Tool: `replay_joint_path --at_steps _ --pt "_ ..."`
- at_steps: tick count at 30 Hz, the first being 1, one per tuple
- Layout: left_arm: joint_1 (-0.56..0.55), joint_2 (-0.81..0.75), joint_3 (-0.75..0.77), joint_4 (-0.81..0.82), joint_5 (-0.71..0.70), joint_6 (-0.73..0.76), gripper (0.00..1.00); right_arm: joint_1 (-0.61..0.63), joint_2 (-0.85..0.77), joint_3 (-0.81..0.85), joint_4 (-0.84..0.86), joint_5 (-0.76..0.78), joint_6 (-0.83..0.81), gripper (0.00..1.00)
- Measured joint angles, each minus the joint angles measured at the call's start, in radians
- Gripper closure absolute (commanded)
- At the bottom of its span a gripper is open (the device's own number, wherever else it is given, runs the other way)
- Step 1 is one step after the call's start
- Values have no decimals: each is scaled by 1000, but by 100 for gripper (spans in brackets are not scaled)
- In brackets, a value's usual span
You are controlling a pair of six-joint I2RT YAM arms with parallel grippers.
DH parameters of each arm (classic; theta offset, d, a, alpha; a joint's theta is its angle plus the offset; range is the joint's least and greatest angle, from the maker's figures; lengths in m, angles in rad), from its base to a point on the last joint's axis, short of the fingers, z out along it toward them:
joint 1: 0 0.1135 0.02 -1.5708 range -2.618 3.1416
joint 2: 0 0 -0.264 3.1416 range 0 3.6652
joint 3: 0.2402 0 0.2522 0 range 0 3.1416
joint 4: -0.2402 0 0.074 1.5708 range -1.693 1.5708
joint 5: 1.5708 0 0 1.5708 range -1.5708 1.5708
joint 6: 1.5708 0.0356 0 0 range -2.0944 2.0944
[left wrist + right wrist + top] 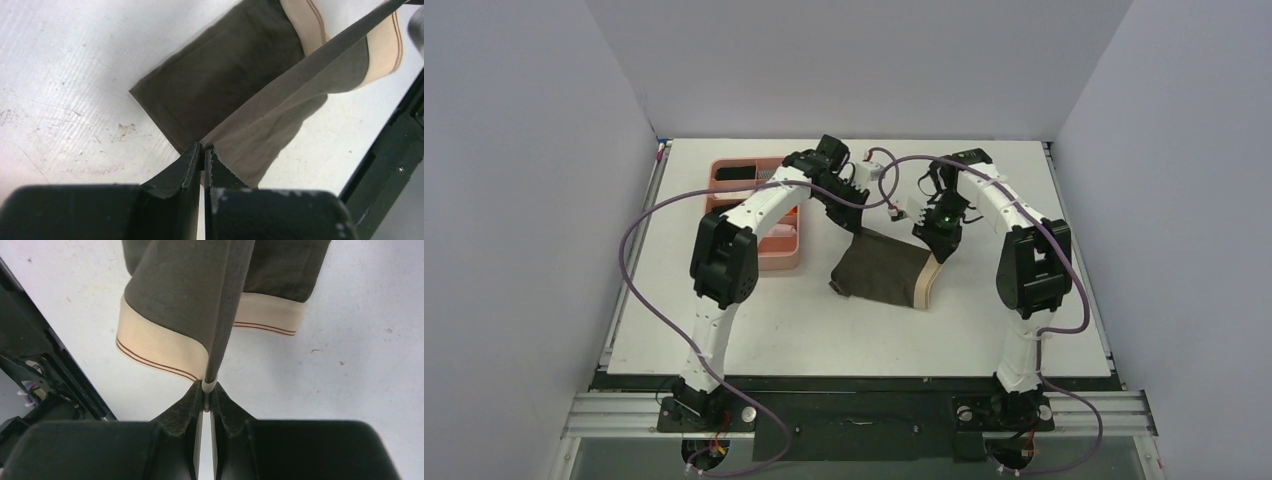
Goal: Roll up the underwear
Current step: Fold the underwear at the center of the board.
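Observation:
The underwear [879, 268] is dark grey-brown cloth with a beige waistband [923, 280], mid-table. Its far edge is lifted off the table; the near part lies flat. My left gripper [856, 226] is shut on the far left corner of the dark cloth [260, 115], fingertips [192, 160] pinched together. My right gripper [941, 250] is shut on the far end of the waistband [165, 347], which hangs stretched from the pinch. The cloth edge runs taut between the two grippers.
A pink tray [779, 255] stands left of the underwear, partly under the left arm. A small white tagged piece [899, 210] hangs between the arms. Grey walls close the table on three sides.

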Motion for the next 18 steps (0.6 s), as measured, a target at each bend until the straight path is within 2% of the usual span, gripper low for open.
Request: replay_joint_path --at_steps 8,18 --pt "4 69 13 25 -35 -23 100 -10 128 59 3 46 -21 88" --pt "5 74 4 76 -46 -57 99 -20 187 123 14 97 -35 84"
